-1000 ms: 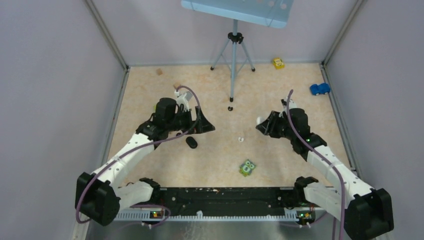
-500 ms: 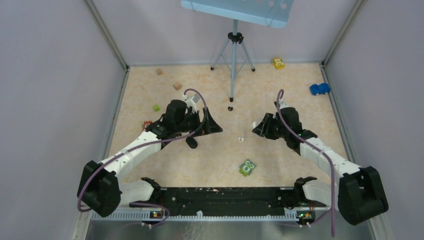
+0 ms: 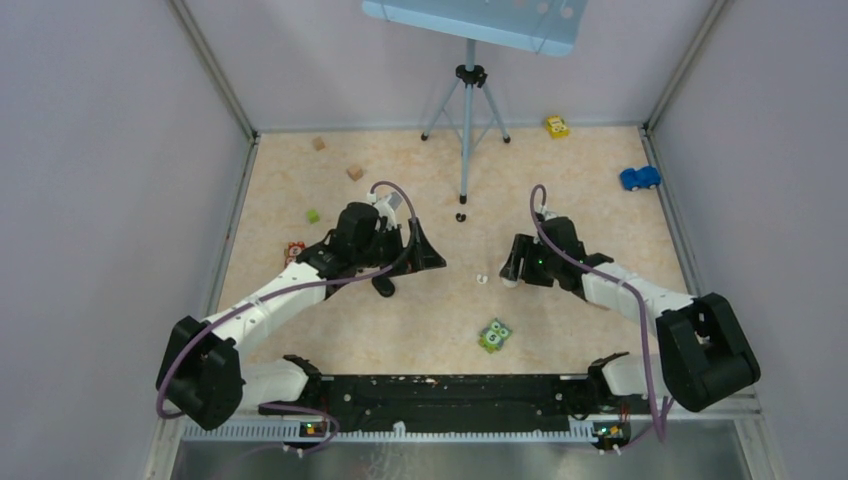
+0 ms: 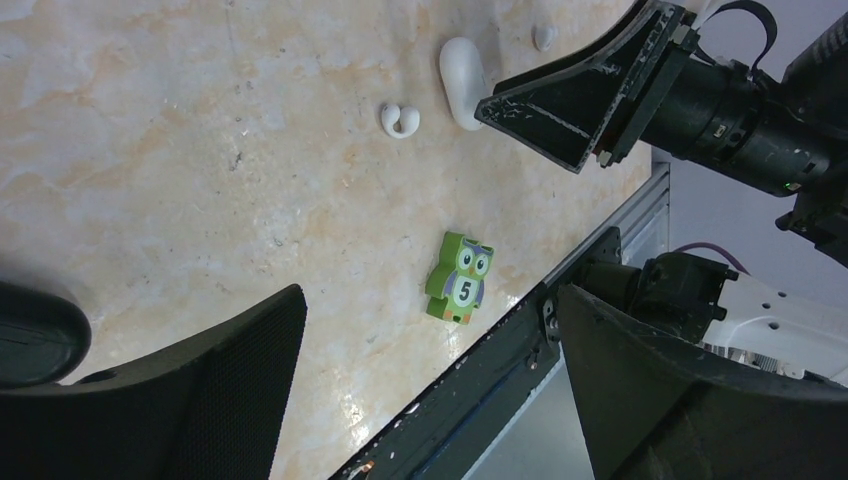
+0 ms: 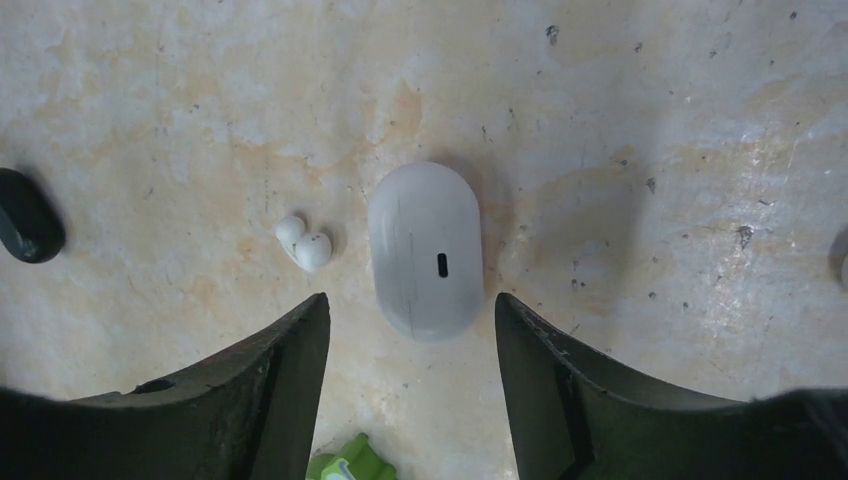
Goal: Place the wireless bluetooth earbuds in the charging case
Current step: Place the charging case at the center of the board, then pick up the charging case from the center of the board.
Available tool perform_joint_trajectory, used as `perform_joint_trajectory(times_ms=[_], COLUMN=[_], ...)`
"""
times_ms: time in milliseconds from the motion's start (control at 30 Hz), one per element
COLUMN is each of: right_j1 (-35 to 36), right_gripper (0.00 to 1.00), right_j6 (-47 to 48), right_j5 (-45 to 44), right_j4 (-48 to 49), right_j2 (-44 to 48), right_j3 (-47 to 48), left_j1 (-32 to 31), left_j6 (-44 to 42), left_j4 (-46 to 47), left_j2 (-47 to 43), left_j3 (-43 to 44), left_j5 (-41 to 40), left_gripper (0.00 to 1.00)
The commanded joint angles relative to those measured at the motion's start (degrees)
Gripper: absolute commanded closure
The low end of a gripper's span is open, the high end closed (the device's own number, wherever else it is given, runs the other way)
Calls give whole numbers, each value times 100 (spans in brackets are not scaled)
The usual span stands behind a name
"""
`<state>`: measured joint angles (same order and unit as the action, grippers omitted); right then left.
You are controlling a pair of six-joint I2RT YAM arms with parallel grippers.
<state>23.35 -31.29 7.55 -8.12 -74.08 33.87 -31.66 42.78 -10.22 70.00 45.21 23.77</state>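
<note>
The white charging case (image 5: 425, 250) lies shut on the table, its near end between the tips of my right gripper (image 5: 410, 300). Those jaws stand open and clear of it on both sides. Two white earbuds (image 5: 304, 243) lie touching each other just left of the case, also visible from above (image 3: 482, 279). A black case (image 3: 383, 285) rests under my left gripper (image 3: 425, 255), which is wide open and empty. Two black earbuds (image 3: 460, 216) sit near the tripod foot. The left wrist view shows the white earbuds (image 4: 401, 119) and white case (image 4: 462, 68).
A green owl block (image 3: 494, 335) lies near the front rail (image 3: 450, 390). A tripod (image 3: 466, 120) stands at the back centre. A blue car (image 3: 639, 178), a yellow toy (image 3: 557, 126), wooden cubes (image 3: 354, 172) and a green cube (image 3: 313, 215) are scattered around the edges.
My right gripper moved left and down to the table and opened, letting go of the white case. My left arm shifted slightly right, still open.
</note>
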Motion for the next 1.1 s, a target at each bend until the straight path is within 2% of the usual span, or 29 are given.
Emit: perform_joint_trajectory(times_ms=[0, 233, 433, 500, 633, 800, 1000, 1067], right_j1=[65, 72, 90, 190, 556, 927, 952, 952], right_gripper=[38, 35, 34, 34, 35, 38, 41, 49], right_j6=[87, 155, 372, 339, 296, 456, 513, 495], right_j5=[-221, -380, -163, -200, -776, -1849, -2136, -2154], right_j4=[163, -151, -563, -508, -696, -1144, -1100, -1105], right_j2=[-110, -46, -27, -84, -328, -831, -1210, -1330], right_j3=[99, 270, 278, 318, 561, 904, 1206, 1283], left_j1=[-95, -91, -110, -119, -134, -130, -130, -132], left_j6=[-113, -276, 58, -43, -25, 45, 151, 173], left_j4=[207, -9, 551, 456, 145, 119, -28, -388], left_j2=[-62, -21, -252, -297, -473, -578, -542, -532], left_j3=[2, 145, -231, -262, -233, -317, -317, -183], left_j5=[-19, -244, -208, -266, -702, -789, -1029, -1306], left_gripper=[1, 1, 1, 1, 1, 1, 1, 1])
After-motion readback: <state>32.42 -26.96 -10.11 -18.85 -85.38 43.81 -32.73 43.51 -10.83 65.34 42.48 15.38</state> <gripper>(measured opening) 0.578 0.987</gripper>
